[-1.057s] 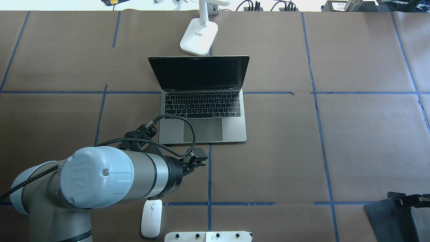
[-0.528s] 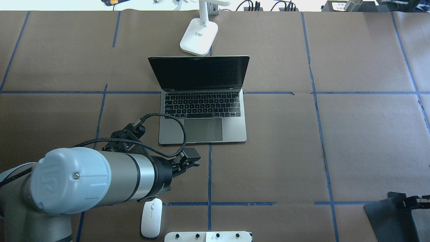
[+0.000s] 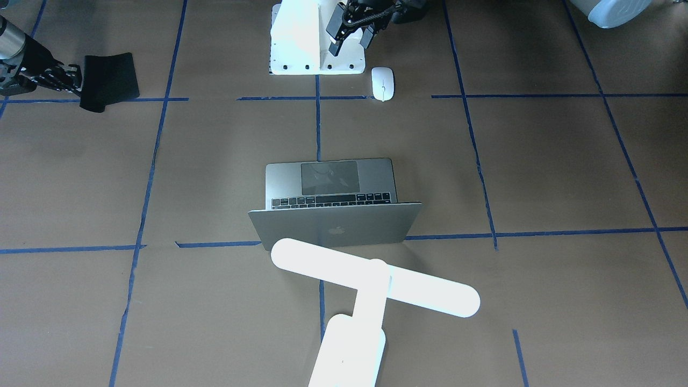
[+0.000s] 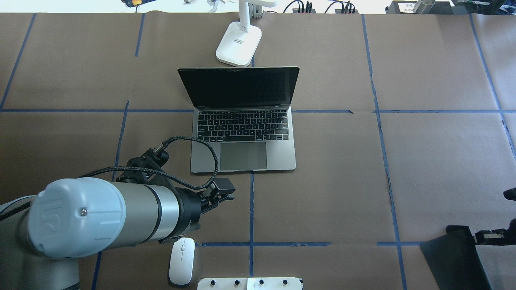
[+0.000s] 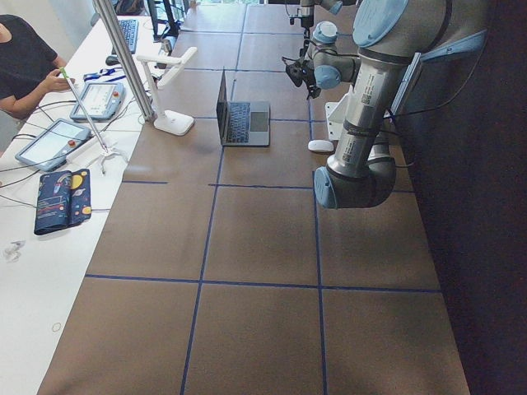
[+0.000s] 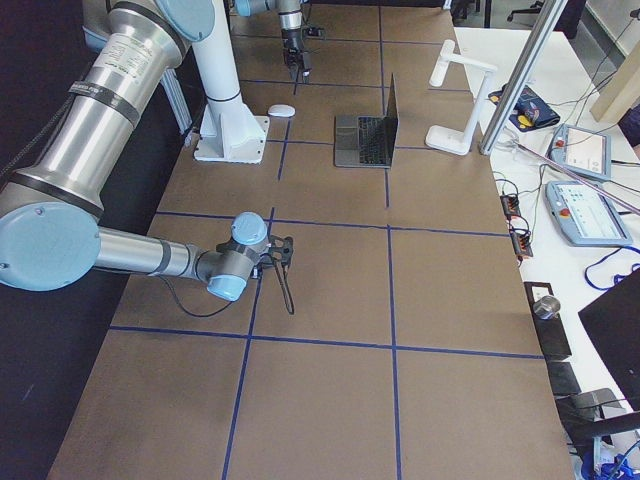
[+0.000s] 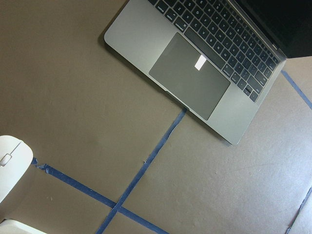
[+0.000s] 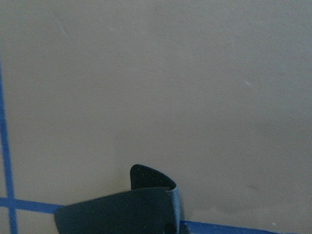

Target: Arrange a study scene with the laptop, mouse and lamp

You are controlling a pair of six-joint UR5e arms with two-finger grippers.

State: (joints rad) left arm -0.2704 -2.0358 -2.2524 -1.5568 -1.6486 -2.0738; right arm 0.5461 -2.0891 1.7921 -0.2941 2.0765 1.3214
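The laptop (image 4: 244, 155) stands open mid-table, its lid with the logo towards the front-facing camera (image 3: 333, 228). The white lamp (image 3: 371, 282) stands behind it, with its base (image 4: 238, 44) at the table's far edge. The white mouse (image 4: 182, 261) lies near the robot's base, also in the left wrist view (image 7: 9, 168). My left gripper (image 4: 230, 192) is open and empty, above the table between the mouse and the laptop's front left corner. My right gripper (image 4: 479, 237) is shut on the edge of a black mat (image 4: 455, 257), which it holds at the table's near right.
The white blocky pedestal (image 4: 250, 284) with bolt holes sits at the near edge beside the mouse. Blue tape lines cross the brown table cover (image 4: 342, 181). Cables and devices lie beyond the far edge.
My left arm has moved slightly leftwards. My right gripper has carried the black mat leftwards, further into the overhead view.
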